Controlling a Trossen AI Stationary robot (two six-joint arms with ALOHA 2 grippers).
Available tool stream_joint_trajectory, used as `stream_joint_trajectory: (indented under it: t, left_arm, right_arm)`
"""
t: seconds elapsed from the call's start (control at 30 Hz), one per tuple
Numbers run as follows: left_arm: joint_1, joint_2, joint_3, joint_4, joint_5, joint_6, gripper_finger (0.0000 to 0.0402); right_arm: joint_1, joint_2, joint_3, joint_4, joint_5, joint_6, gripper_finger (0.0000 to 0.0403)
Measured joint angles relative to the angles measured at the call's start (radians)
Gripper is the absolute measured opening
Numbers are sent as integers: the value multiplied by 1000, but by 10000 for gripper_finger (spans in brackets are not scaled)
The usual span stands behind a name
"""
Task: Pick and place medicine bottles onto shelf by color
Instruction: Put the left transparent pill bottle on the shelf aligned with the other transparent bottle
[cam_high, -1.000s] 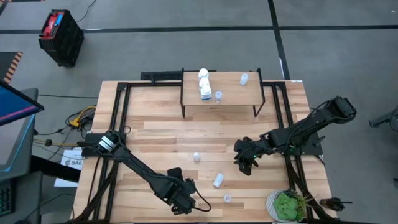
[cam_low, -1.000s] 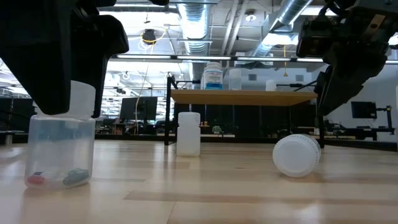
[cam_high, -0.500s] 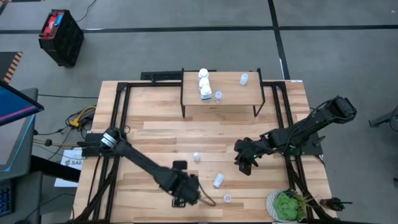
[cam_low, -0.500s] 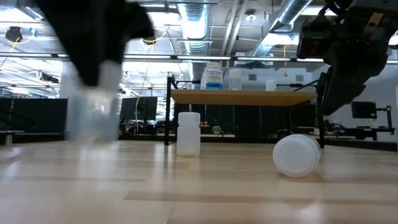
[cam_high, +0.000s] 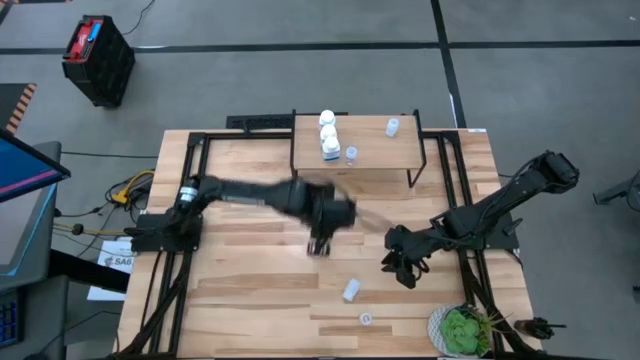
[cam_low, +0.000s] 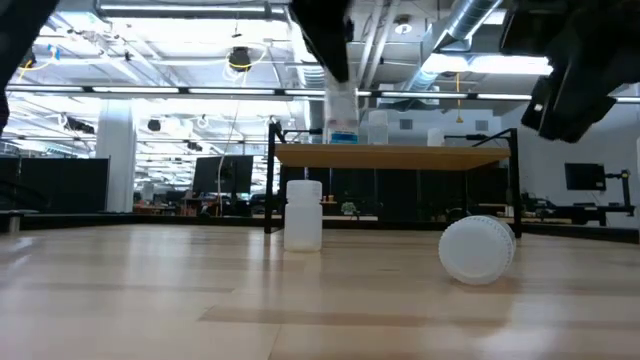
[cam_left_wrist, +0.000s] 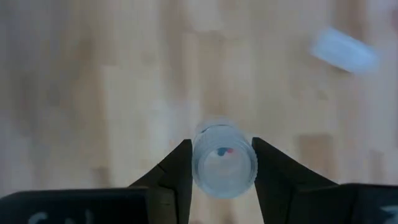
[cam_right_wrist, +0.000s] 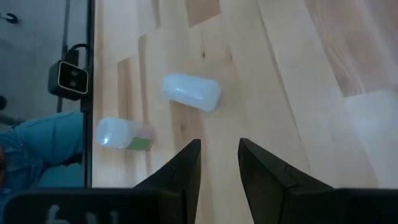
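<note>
Translucent pale-blue bottle (cam_left_wrist: 224, 160) clamped between my left gripper (cam_high: 319, 243) fingers, carried mid-table, short of shelf (cam_high: 372, 150). Risk: hold sits on round wall only; fast swing could slip or tilt it, or knock white bottles (cam_high: 328, 135) on shelf. My right gripper (cam_right_wrist: 219, 163) hovers near fallen white bottle (cam_right_wrist: 191, 92), fingers slightly apart, empty.

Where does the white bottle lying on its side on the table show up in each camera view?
High view: white bottle on the tabletop, toward the front edge, between the arms.
Low view: right of centre, round end toward the camera.
Left wrist view: probably the blurred pale shape in the picture's upper right.
Right wrist view: above picture centre, lying on the wood.
Shared landmark: the shelf, in high and low views.
</note>
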Motion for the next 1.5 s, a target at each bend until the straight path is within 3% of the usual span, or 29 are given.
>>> stream_joint_trajectory:
  t: [0.2,0.47,0.73,1.5]
  left_arm:
    - [144,0,52,101,49,92,105]
    - [244,0,72,199,75,174,105]
    - [283,8,72,265,26,170,105]
    - [322,0,72,269,14,144,105]
  right_arm:
    - [32,-12,0,-1,38,-2,131]
    - [68,-5,0,-1,44,0,131]
    - [95,-5,0,-1,57,8,131]
    - [5,-10,0,-12,26,0,131]
